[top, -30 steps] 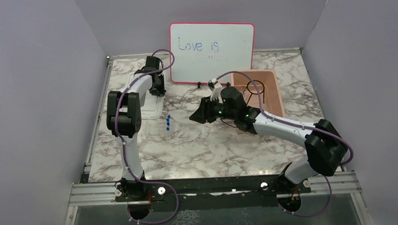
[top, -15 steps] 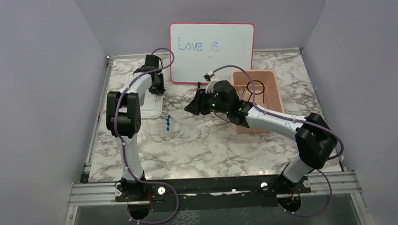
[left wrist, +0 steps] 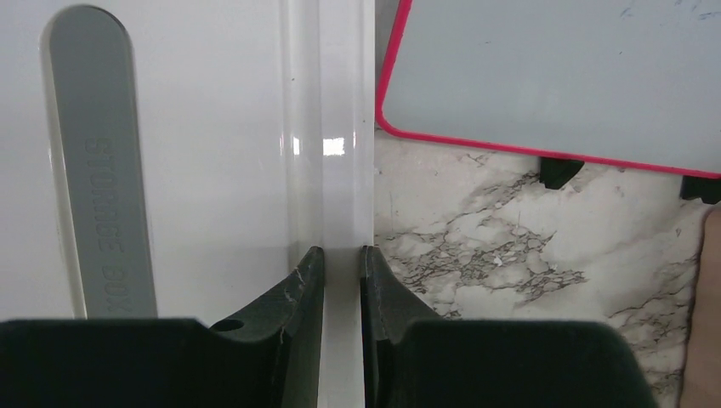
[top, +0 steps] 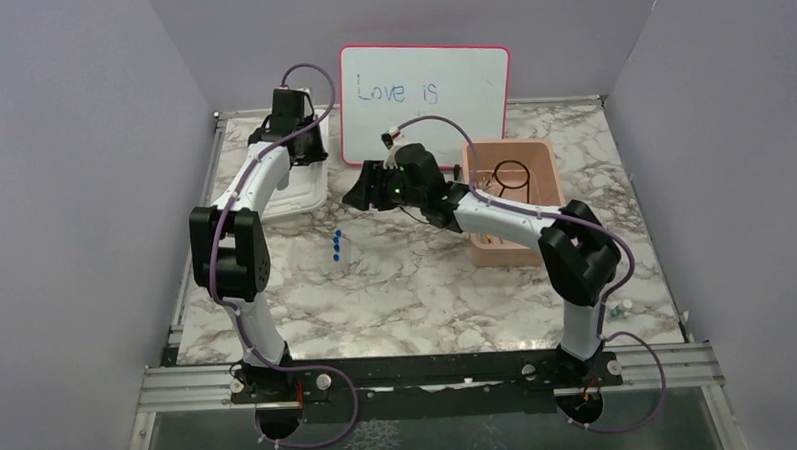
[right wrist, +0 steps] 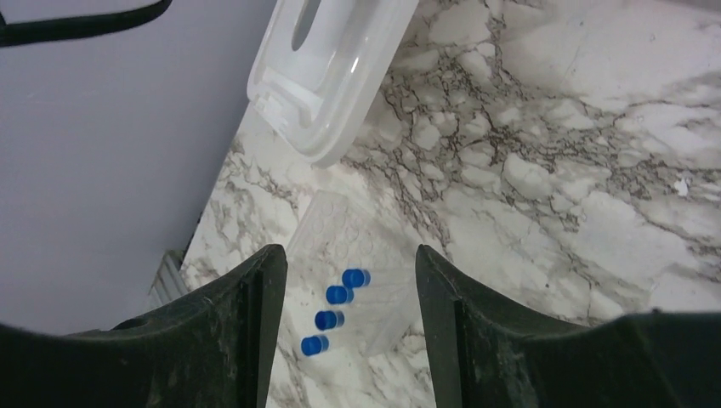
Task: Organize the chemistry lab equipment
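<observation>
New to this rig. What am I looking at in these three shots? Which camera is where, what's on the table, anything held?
Two robot arms are bolted at the near edge of a marble table. The wide picture is from a fixed camera above and behind them. The other two come from cameras on each wrist, looking past the fingers. The left gripper is pinched shut on the rim of a white lid, beside a whiteboard. The right gripper is open and empty, aimed at blue-capped tubes on the table. A pink tub holds a black wire ring.
</observation>
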### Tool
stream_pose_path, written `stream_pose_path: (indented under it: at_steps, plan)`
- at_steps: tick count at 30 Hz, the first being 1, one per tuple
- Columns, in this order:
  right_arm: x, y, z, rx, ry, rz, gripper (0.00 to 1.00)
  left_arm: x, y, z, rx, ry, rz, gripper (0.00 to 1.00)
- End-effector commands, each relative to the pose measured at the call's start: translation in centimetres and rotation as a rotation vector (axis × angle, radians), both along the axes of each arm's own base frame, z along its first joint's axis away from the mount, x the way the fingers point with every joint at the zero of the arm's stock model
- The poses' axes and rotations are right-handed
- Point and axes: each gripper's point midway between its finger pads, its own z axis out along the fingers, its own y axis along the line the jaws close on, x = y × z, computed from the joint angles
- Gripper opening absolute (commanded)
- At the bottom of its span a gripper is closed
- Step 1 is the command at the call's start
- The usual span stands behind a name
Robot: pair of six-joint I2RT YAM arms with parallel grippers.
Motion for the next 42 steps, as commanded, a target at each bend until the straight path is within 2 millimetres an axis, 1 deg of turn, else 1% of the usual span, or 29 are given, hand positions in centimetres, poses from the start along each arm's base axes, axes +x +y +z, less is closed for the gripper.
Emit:
stream_pose_path:
  at_steps: [1, 3, 5, 9, 13, 17, 21, 24, 26, 29, 30, 32, 33, 35, 38, 40, 42]
  plan:
    - [1.3, 2.3, -0.1, 0.035, 0.033, -0.007, 0.65, -0.1, -0.7, 1.3, -0.096, -0.036, 0.021, 0.07]
    - [1.9, 3.3, -0.4, 0.055, 0.062, -0.010, 0.68, -0.2, -0.8, 1.1, -0.112, -0.030, 0.026, 0.07]
    - [2.6, 4.5, -0.2, 0.078, 0.077, -0.007, 0.70, -0.3, -0.9, 1.2, -0.131, -0.026, 0.027, 0.07]
    - [3.8, 6.4, -1.2, 0.093, 0.119, 0.004, 0.71, -0.5, -0.9, 1.4, -0.155, -0.028, 0.035, 0.07]
    - [4.6, 7.3, -2.1, 0.109, 0.155, -0.019, 0.71, -0.7, -0.7, 1.8, -0.186, -0.032, 0.041, 0.07]
    - [5.1, 7.8, -2.4, 0.122, 0.192, -0.037, 0.71, -1.0, -0.5, 2.2, -0.206, -0.037, 0.043, 0.07]
    - [5.3, 8.1, -3.4, 0.123, 0.231, -0.058, 0.71, -1.3, -0.5, 2.2, -0.234, -0.030, 0.045, 0.07]
    - [5.1, 8.7, -4.2, 0.140, 0.263, -0.039, 0.71, -1.6, -0.8, 2.2, -0.266, -0.023, 0.042, 0.07]
    - [4.7, 9.2, -4.3, 0.163, 0.285, -0.011, 0.70, -1.7, -0.9, 2.4, -0.278, -0.025, 0.042, 0.07]
    - [4.3, 9.9, -4.0, 0.209, 0.313, 0.020, 0.66, -1.8, -0.8, 2.7, -0.288, -0.029, 0.043, 0.07]
    - [4.2, 10.1, -4.1, 0.218, 0.325, 0.029, 0.64, -1.8, -0.8, 2.8, -0.290, -0.031, 0.044, 0.07]
    - [4.1, 10.4, -3.6, 0.253, 0.334, 0.040, 0.58, -2.0, -0.8, 3.1, -0.293, -0.036, 0.046, 0.07]
    - [4.1, 10.6, -3.3, 0.268, 0.339, 0.044, 0.53, -2.0, -0.7, 3.2, -0.294, -0.040, 0.048, 0.07]
    - [4.0, 10.9, -2.8, 0.302, 0.352, 0.051, 0.42, -2.2, -0.6, 3.4, -0.296, -0.044, 0.052, 0.07]
    - [3.9, 11.1, -1.9, 0.345, 0.353, 0.063, 0.19, -2.5, -0.6, 3.9, -0.297, -0.054, 0.053, 0.07]
    - [3.9, 11.2, -1.0, 0.376, 0.341, 0.071, 0.10, -2.7, -0.4, 4.4, -0.294, -0.065, 0.057, 0.10]
    - [3.7, 11.3, 0.2, 0.405, 0.321, 0.091, 0.05, -2.9, -0.1, 5.2, -0.287, -0.082, 0.063, 0.17]
